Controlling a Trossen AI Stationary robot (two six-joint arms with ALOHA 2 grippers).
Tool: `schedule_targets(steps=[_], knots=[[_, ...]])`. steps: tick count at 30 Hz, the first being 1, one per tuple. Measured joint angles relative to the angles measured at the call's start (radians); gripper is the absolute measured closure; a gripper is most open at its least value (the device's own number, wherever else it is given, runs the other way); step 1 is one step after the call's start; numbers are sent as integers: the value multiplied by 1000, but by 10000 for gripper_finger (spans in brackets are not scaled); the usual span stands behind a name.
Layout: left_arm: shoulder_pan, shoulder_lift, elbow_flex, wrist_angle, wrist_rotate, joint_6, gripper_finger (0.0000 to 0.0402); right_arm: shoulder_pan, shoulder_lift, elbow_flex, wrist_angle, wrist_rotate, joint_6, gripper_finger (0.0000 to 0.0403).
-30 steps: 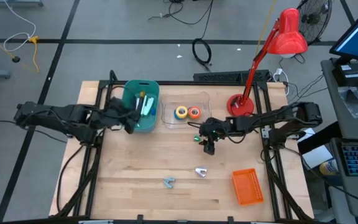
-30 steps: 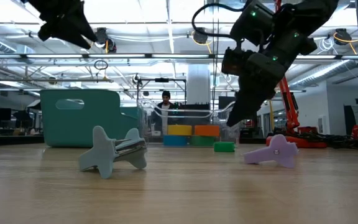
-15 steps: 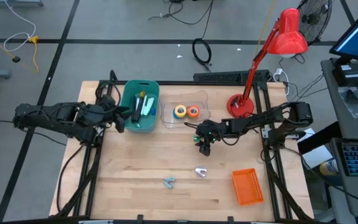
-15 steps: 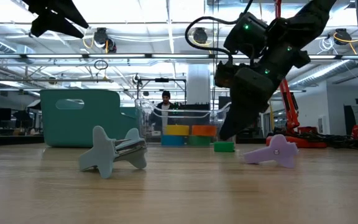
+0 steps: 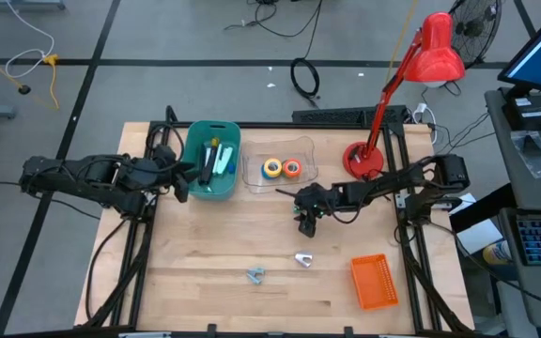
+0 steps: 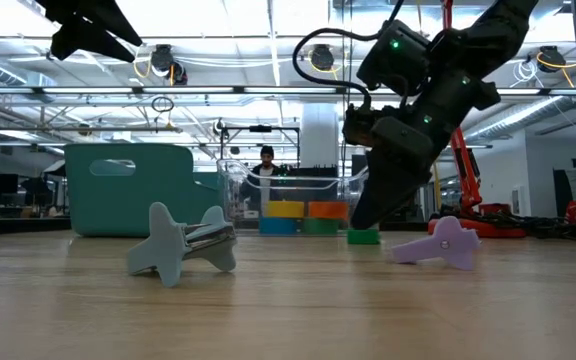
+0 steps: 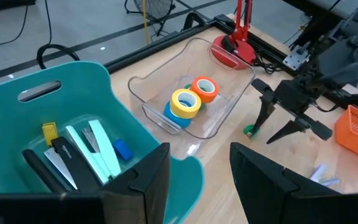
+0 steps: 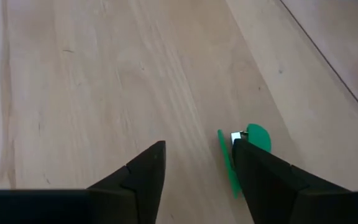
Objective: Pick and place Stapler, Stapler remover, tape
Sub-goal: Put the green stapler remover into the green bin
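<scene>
Right end effector (image 5: 305, 222) hung open just above green staple remover on table (image 5: 214, 253), poised to grasp; left end effector (image 5: 182, 178) waited open beside teal bin (image 5: 210, 138).

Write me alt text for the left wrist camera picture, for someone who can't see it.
The right gripper hangs open over a green staple remover on the wooden table, seen past the left gripper's own open dark fingers. A clear tray holds yellow, orange and blue rolls, beside a teal bin of office tools.

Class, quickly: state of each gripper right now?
Left gripper: open, empty, beside the teal bin.
Right gripper: open, empty, at the green staple remover.
</scene>
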Motion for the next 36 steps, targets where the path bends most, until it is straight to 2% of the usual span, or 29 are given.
schedule_targets(steps=[7, 15, 23, 29, 36], knots=[[0, 0, 0, 0, 0, 7, 231, 48, 0, -2, -34, -8, 71, 264], [0, 0, 0, 0, 1, 13, 231, 125, -60, -8, -16, -73, 132, 279], [0, 0, 0, 0, 1, 22, 231, 147, -156, -6, -29, 36, 70, 283], [0, 0, 0, 0, 1, 19, 231, 146, -146, -6, -166, 36, -39, 248], [0, 0, 0, 17, 1, 12, 231, 146, -143, -5, -160, 12, -139, 194]])
